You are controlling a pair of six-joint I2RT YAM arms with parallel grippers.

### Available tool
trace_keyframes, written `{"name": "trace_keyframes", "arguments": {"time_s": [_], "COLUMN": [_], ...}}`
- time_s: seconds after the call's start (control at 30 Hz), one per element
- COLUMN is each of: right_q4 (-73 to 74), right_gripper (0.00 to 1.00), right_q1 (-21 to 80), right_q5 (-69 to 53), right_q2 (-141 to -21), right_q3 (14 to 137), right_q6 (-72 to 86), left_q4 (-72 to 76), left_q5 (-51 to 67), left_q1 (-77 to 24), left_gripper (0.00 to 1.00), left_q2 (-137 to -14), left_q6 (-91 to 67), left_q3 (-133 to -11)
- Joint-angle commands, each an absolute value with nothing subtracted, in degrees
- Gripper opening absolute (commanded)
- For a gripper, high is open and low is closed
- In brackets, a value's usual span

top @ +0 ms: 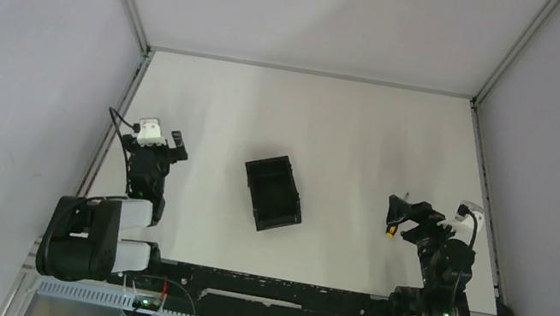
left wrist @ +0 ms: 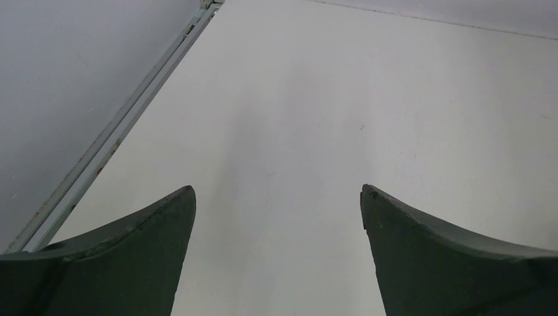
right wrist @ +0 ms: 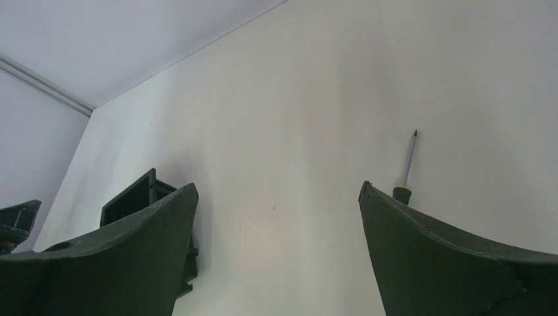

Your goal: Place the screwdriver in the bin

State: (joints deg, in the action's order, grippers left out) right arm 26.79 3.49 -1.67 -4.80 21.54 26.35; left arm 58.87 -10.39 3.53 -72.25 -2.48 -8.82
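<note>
From above, the bin (top: 273, 193) sits on the white table (top: 351, 127), its long side turned at a slant, open top up, with nothing I can see inside. The left gripper (top: 157, 145) is well off to the left of the bin, low over the table. The right gripper (top: 411, 209) is well off to the right of the bin. The screwdriver (top: 392, 230) is right by that gripper, still outside the bin. From here only the yellow bit of its handle stands out, and I cannot tell the shaft from the dark fingers around it.

In the left wrist view, the left gripper (left wrist: 278, 197) has its fingers (left wrist: 131, 253) spread wide. Only bare table (left wrist: 296, 99) shows between them, and neither the bin nor the screwdriver is in view.

In the right wrist view, the right gripper (right wrist: 278, 194) also has its fingers (right wrist: 454, 257) spread wide, with nothing between them. The screwdriver (right wrist: 408, 163) lies flat on the table (right wrist: 296, 118), far across from the bin. Its thin shaft points away from the camera, and its handle end is tucked behind the tip of the finger on that side. I cannot tell whether that finger touches it. The bin (right wrist: 135, 197) shows at the left, partly hidden behind the other finger.
</note>
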Motion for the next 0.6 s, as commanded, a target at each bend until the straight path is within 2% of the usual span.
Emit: {"name": "trace_keyframes", "arguments": {"time_s": [0.0,0.1,0.27,0.37,0.57], "right_q4": [25.0,24.3,20.3,22.8,45.9], "right_gripper": [1.0,1.0,1.0,0.98,0.98], "right_q1": [3.7,3.7,3.7,3.7,3.4], "right_q5": [2.5,4.3,-2.2,-1.8,7.0], "right_q2": [-4.8,-5.2,-8.4,-18.0,-47.6], "right_q3": [22.6,24.1,31.3,41.3,70.6], "right_q6": [29.3,30.1,23.3,20.3,15.4], "left_q4": [60.7,60.7,60.7,60.7,60.7], "left_q5": [-10.8,-10.8,-10.8,-10.8,-10.8], "left_q1": [3.3,3.3,3.3,3.3,3.3], "left_gripper": [1.0,1.0,1.0,1.0,1.0], "left_q2": [-72.1,-72.2,-72.2,-72.1,-72.2], "left_q6": [-1.6,-1.5,-1.6,-1.5,-1.5], "left_q3": [-11.1,-11.0,-11.0,-11.0,-11.1]}}
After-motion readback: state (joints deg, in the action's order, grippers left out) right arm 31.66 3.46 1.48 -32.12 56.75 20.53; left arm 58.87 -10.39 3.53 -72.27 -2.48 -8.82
